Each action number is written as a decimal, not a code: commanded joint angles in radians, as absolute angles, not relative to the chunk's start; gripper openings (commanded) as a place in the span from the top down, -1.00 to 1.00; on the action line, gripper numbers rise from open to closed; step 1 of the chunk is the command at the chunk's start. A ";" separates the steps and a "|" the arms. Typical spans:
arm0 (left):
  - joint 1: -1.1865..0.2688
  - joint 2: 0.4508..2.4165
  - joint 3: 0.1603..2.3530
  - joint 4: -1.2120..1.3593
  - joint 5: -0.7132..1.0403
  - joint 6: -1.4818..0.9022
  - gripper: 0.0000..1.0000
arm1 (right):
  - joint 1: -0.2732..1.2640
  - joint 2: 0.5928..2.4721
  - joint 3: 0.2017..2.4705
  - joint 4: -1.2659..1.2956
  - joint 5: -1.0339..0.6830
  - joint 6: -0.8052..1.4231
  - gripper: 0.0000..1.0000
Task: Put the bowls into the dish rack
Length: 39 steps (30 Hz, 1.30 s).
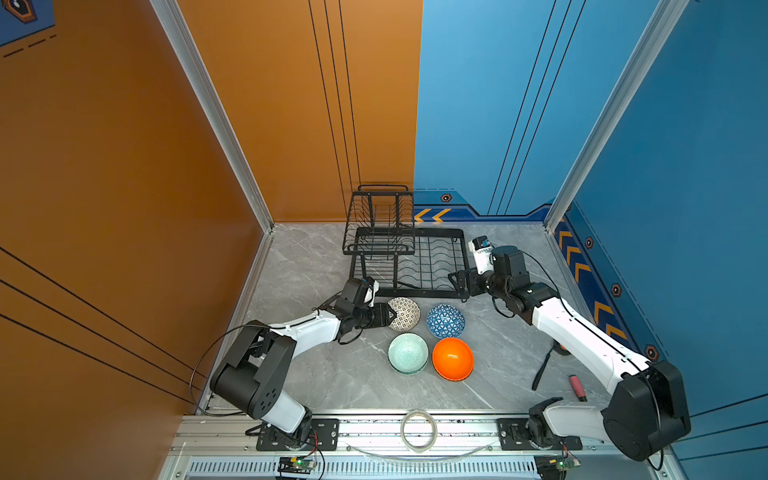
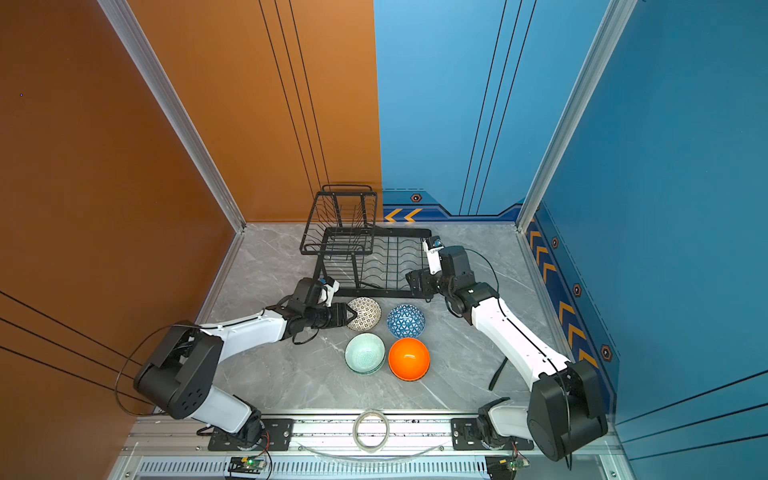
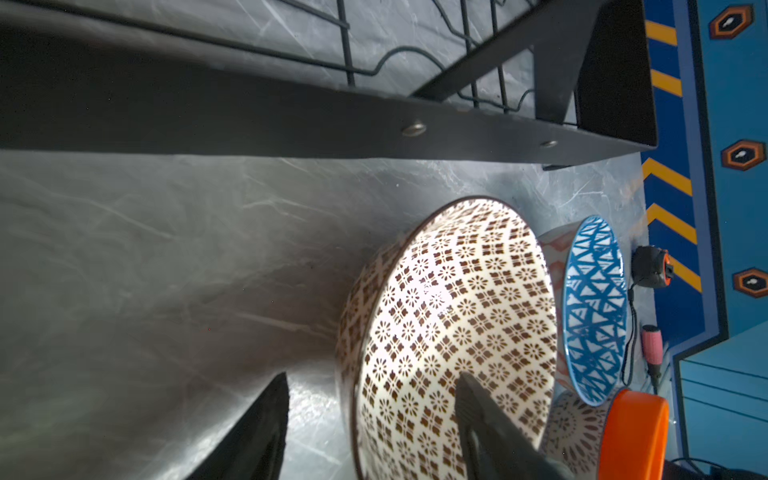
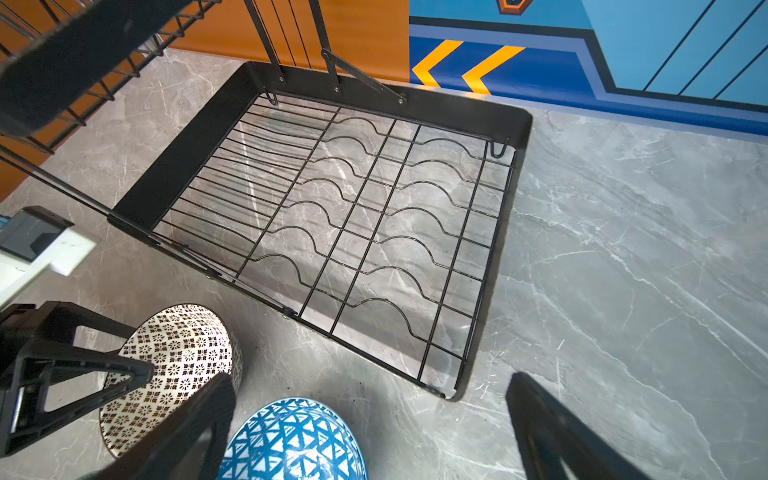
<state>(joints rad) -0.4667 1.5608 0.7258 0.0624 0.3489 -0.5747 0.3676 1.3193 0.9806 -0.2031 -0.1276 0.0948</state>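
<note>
The black wire dish rack (image 1: 436, 232) (image 2: 409, 232) (image 4: 174, 166) (image 3: 249, 108) stands at the back with no bowls in it. In front of it sit a white lattice bowl (image 1: 409, 312) (image 2: 368, 312) (image 3: 457, 291) (image 4: 174, 357), a blue triangle bowl (image 1: 445, 321) (image 2: 406, 321) (image 3: 594, 307) (image 4: 291, 440), a pale mint bowl (image 1: 408, 353) (image 2: 365, 353) and an orange bowl (image 1: 452, 358) (image 2: 409, 358) (image 3: 631, 436). My left gripper (image 1: 392, 318) (image 2: 354, 316) (image 3: 374, 376) is open astride the lattice bowl's rim: one finger inside, the outer one clear of the wall. My right gripper (image 1: 455, 279) (image 2: 411, 279) (image 4: 372, 378) hangs open by the rack's front right corner, above bare table beside the blue bowl.
A pale tape ring (image 1: 418, 430) lies on the front rail. A black tool (image 1: 542, 370), a pink-handled tool (image 1: 577, 386) and a black-orange tape measure (image 3: 650, 266) lie near the right wall. Orange and blue walls close in the table on the left, back and right.
</note>
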 commanded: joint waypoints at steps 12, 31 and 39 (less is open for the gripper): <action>-0.527 1.625 0.825 -0.058 0.203 -0.522 0.65 | 0.374 1.307 0.956 -0.226 -0.112 0.099 -1.00; -0.527 1.501 0.856 -0.164 0.061 -0.428 1.00 | 0.376 1.312 0.980 -0.262 -0.187 0.098 -0.99; -0.540 1.363 0.834 -0.164 -0.019 -0.382 1.00 | 0.387 1.296 1.007 -0.313 -0.252 0.100 -1.00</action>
<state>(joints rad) -0.5293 1.4242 0.8375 -0.1806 0.0341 -0.4168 0.3790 1.3193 0.9733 -0.2653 -0.2050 0.0944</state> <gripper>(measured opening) 0.087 0.999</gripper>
